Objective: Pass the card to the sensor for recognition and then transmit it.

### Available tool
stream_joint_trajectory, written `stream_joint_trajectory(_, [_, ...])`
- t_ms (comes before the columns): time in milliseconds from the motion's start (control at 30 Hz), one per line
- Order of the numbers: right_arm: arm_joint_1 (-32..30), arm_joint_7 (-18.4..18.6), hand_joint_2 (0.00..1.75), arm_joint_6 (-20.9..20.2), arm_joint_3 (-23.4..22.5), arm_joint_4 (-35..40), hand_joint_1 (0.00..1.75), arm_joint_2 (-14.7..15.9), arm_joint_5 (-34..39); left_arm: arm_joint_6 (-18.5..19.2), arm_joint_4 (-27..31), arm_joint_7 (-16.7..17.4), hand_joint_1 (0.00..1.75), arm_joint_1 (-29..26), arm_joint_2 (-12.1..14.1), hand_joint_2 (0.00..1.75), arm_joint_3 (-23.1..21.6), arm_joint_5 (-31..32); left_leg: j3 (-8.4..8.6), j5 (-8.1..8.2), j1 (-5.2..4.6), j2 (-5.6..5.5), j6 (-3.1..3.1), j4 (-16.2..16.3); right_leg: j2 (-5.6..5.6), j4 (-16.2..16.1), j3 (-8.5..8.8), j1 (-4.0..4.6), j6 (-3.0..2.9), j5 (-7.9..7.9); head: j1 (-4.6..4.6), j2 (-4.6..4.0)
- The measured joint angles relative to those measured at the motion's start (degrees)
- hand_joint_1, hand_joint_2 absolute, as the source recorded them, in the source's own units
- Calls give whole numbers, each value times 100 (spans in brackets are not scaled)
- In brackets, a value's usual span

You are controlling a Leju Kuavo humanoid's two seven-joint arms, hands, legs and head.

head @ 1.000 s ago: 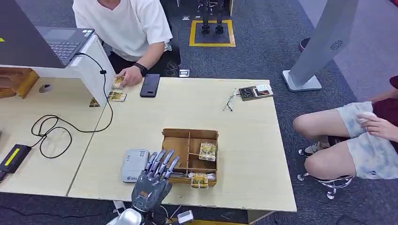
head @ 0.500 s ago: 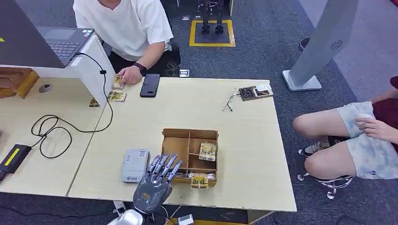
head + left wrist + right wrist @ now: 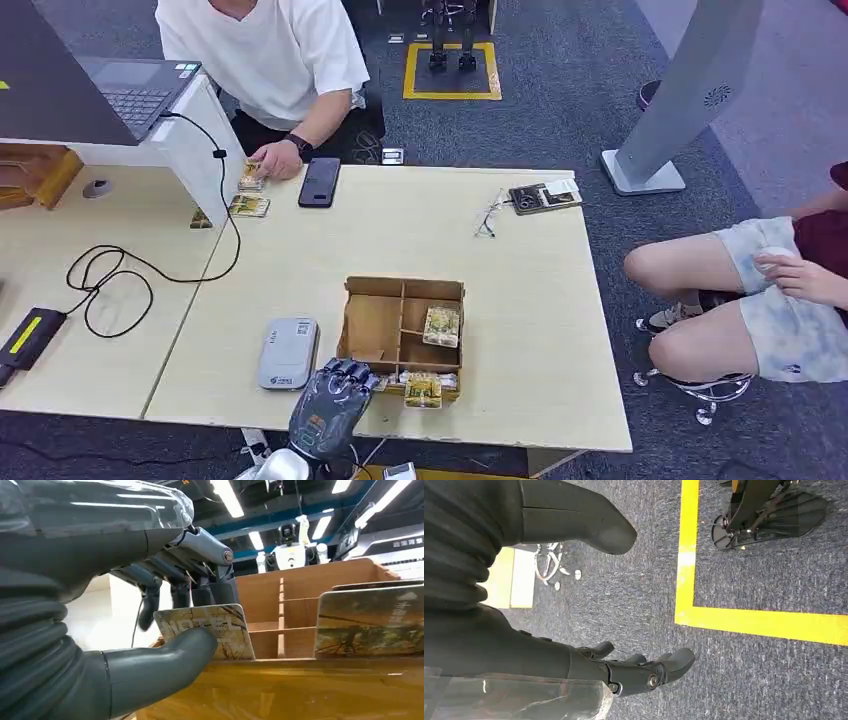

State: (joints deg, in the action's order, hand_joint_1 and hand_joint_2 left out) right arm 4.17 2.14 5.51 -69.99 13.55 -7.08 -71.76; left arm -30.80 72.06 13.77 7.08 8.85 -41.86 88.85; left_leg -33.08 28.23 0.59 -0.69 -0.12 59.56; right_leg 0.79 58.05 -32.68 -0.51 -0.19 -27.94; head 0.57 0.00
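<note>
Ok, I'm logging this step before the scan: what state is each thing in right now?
left hand: pinching a card
card: upright, held at the box's near edge
wooden box: open, other cards standing in its compartments
right hand: holds nothing, fingers apart, above the floor
grey sensor: flat on the table, nothing on it
laptop: open

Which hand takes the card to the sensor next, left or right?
Left. The left hand already pinches a card at the wooden box, beside the grey sensor. The right hand hangs over the floor.
</note>
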Motion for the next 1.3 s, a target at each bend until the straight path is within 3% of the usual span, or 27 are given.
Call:
stream_joint_trajectory(333, [-1,0,175,2,0,0,0,0,-13,-59,-2,39,175,-17,9,175,0,0,0,0,0,0,0,0,0,0,1,0,0,0,0,0])
stream_joint_trajectory(467, [-3,0,175,24,0,0,0,0,-79,-264,0,89,175,-77,20,175,0,0,0,0,0,0,0,0,0,0,1,0,0,0,0,0])
stream_joint_trajectory(567, [-5,0,175,44,0,0,0,0,-94,-717,39,260,175,-131,48,175,2,0,-1,0,0,0,0,0,0,0,0,0,0,0,0,0])
stream_joint_trajectory(733, [-10,2,175,72,0,-2,0,0,-105,-767,748,365,175,-235,164,175,85,0,-3,0,0,-1,0,0,-3,1,1,0,0,0,0,0])
stream_joint_trajectory(867, [-25,35,175,111,2,-11,0,0,-190,-769,1681,-453,175,-536,50,175,652,0,-2,0,0,0,0,0,-1,0,0,0,0,0,-2,0])
stream_joint_trajectory(1033, [-25,72,175,129,11,-35,0,-2,-199,-769,2577,-1338,175,-937,-425,175,1380,0,-3,1,-1,0,1,0,-1,-2,0,-1,1,0,-2,0])
stream_joint_trajectory(1300, [-20,85,175,149,24,-55,0,-17,-267,-767,3202,-1552,175,-1188,-1095,175,1893,-136,-2,1,0,-2,2,0,-5,-1,1,0,0,0,0,0])
